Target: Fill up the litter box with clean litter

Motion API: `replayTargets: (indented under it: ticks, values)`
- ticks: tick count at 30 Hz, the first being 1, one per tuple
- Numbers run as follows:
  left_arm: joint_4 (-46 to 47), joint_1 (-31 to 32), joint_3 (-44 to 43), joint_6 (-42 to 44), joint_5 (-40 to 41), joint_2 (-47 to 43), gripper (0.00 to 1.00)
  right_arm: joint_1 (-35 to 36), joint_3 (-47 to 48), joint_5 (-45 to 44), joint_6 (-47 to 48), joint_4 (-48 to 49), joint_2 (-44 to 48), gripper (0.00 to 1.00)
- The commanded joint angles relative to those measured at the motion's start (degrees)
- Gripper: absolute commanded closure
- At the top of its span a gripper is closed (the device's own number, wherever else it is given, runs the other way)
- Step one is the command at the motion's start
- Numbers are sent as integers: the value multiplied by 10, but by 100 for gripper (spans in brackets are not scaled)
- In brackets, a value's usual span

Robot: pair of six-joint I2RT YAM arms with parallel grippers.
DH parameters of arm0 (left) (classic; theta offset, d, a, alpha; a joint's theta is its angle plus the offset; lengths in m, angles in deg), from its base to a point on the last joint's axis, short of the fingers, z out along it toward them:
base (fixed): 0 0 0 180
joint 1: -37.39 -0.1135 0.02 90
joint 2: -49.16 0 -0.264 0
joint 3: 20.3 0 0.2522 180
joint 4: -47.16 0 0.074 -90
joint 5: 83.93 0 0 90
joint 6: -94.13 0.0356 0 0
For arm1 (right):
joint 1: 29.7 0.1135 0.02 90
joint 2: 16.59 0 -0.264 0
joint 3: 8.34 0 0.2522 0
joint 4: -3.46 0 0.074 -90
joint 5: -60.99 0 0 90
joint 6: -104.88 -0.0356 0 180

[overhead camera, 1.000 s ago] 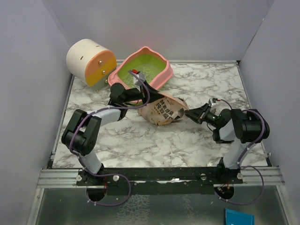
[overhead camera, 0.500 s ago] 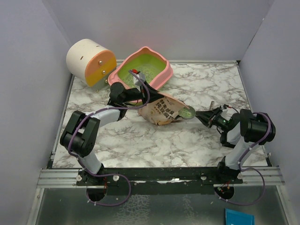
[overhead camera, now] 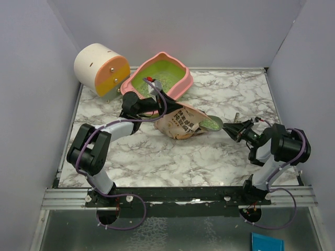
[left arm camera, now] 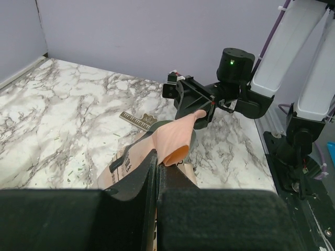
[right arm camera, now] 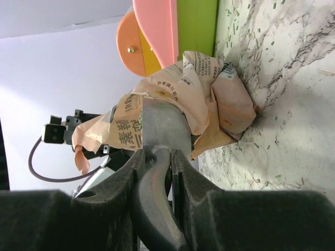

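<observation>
Litter box point(overhead camera: 181, 79) sits at far centre-left of table point(overhead camera: 199, 159), some clean litter point(overhead camera: 166, 79) inside, cream-and-orange cylinder point(overhead camera: 101, 69) to its left. Left pincer point(left arm camera: 157, 157) pinches tan litter bag point(overhead camera: 180, 123) edge. Right pincer point(overhead camera: 230, 128) grips metal scoop point(overhead camera: 212, 124), loaded, at bag mouth.

My left arm point(overhead camera: 118, 128) stretches forward, elbow bent, left fingers point(left arm camera: 138, 178) pinching the edge of the tan printed paper bag point(left arm camera: 175, 141). My right arm point(overhead camera: 272, 146) folds inward, right fingers point(right arm camera: 191, 180) clamped on the handle of the grey metal scoop point(right arm camera: 162, 125).
</observation>
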Motion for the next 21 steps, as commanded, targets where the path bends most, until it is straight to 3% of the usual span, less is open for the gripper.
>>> replayTargets:
  ticks: [1,9,18,21]
  values:
    - [-1,1,-2,-8,9,-21,100,-18,-17,3,-15,192,19,99]
    - [-1,1,-7,-26,19,-22,84,-70,-43,5,-23,191,63,99]
    - [-1,0,-4,-33,43,-34,48,-115,-59,29,-32,192,88,99]
    - [-9,-4,0,-22,61,-47,42,-136,-60,36,-39,191,99,99]
